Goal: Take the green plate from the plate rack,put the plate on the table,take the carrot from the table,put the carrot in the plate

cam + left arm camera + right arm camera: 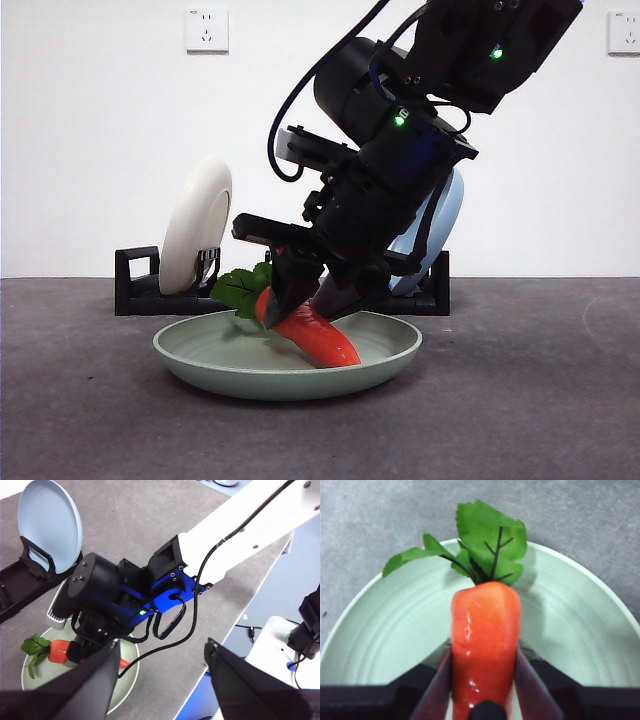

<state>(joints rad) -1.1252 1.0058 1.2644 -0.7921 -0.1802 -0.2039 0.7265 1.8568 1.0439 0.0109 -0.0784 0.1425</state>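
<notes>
Between my right gripper's [482, 680] two black jaws sits the carrot [485, 645], clamped on both flanks of its orange-red body; the leafy green top fans out ahead of the jaws, beyond their tips. Directly beneath the gripper lies the green plate [580, 630], its pale ringed floor spreading out on every side of the jaws.

From the front I see the same right gripper [305, 295] coming down at a slant from the upper right, dark and bulky. The carrot [318, 335] hangs tilted in it, the pointed end lowest and resting on, or just off, the plate's floor; I cannot tell which. The leaves stick out on the far side of the jaws from the arm. The green plate [200, 362] lies flat on the table [90, 400], below the gripper.

Behind the gripper stands the plate rack [135, 285], with a white plate [197, 235] upright in it off to one side and a blue plate [440, 225] partly hidden behind the arm.

My left gripper [162, 675] hangs high above, well clear of the right one, its jaws spread wide with nothing between them. From there I look down on the right arm [235, 535], the carrot [62, 651] and the green plate [125, 687] under it, and the blue plate [50, 522] in the plate rack [15, 585] beyond.
</notes>
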